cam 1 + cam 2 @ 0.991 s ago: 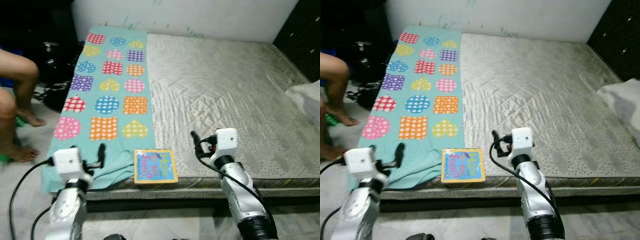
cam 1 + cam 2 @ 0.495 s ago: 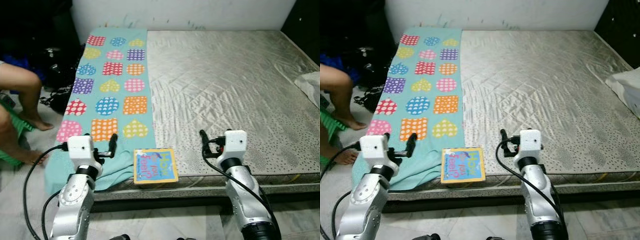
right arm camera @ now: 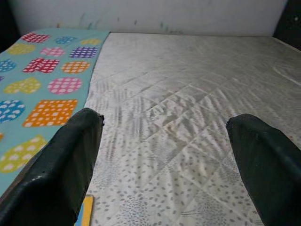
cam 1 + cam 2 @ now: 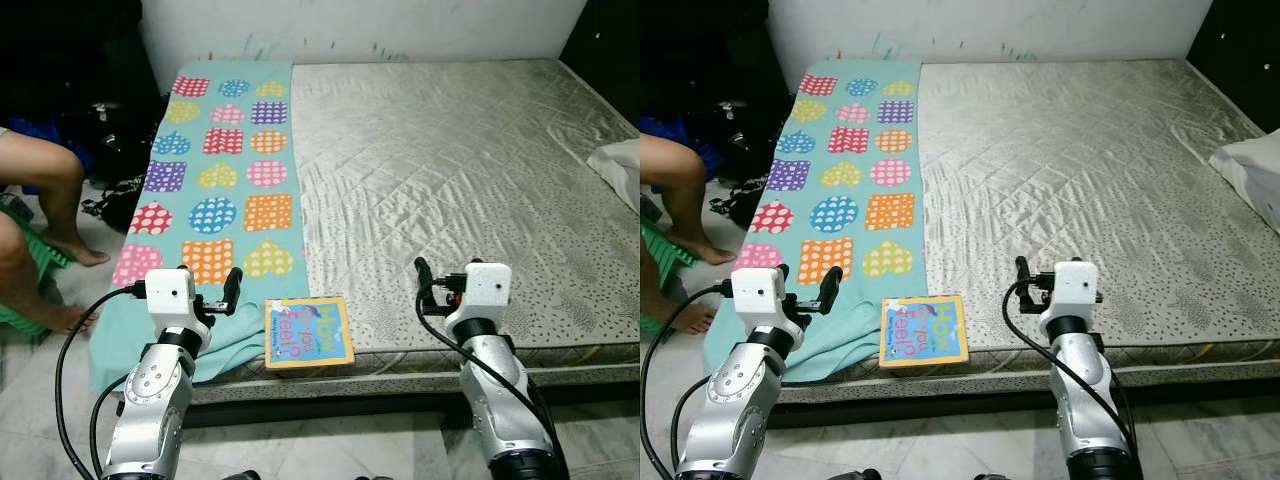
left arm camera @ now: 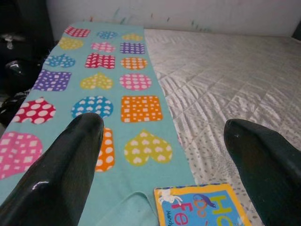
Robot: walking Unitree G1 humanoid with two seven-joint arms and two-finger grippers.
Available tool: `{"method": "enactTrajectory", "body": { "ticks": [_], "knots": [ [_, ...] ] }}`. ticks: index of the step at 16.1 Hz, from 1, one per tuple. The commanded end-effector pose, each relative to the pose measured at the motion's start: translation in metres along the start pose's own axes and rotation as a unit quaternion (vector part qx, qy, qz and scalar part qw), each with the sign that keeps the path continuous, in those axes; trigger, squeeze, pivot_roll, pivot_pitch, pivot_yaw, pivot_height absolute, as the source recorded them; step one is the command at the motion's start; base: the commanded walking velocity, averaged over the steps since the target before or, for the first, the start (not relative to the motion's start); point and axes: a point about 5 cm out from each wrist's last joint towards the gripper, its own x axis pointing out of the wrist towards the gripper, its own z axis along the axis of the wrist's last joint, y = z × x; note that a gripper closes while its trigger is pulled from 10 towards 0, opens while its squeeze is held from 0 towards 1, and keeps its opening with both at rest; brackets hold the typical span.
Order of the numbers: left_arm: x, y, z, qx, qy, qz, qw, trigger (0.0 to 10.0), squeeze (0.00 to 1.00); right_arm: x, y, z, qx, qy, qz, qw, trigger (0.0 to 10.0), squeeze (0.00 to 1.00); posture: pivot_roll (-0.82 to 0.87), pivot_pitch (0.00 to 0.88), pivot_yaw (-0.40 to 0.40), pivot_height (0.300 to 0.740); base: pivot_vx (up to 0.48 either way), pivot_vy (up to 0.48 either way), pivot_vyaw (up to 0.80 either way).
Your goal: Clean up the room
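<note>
Bare mattress [image 4: 460, 170] filled centre frame | patterned teal blanket [image 4: 215, 190] left | book [image 4: 308, 332] at lower edge | left gripper [image 5: 164, 155], right gripper [image 3: 164, 155] fingers apart | person's legs [image 4: 40, 230] far left.

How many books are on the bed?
1. The book lies at the near edge of the bed, beside the patterned blanket, between the two hands. Others could be hidden outside the pictures.

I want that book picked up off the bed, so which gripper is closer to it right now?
The left gripper: it hovers over the teal patterned blanket just beside the book, while the right gripper is farther off over bare mattress.
</note>
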Motion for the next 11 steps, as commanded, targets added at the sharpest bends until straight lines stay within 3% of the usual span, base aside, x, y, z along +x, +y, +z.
{"method": "enactTrajectory", "body": {
  "ticks": [1,4,11],
  "knots": [
    [-0.0008,0.0013,-0.002,0.007,0.004,-0.002,1.0,10.0,0.0,0.0018,0.0019,0.0051,-0.003,-0.011,0.001,1.0,10.0,0.0,-0.06,0.1,0.031,0.74,0.0,0.0,0.0],
    [-0.0022,0.0,-0.0022,0.002,0.002,0.0,1.0,10.0,0.0,0.0019,0.0035,0.0046,-0.001,-0.007,0.006,1.0,10.0,0.0,-0.06,0.108,0.014,0.74,0.0,0.0,-0.14],
    [-0.0062,-0.0023,-0.0029,-0.013,0.001,0.007,1.0,10.0,0.0,0.0013,0.0028,0.0033,-0.009,0.002,0.016,1.0,10.0,0.0,-0.06,0.134,-0.01,0.74,0.0,0.0,-0.72]
  ]
}}
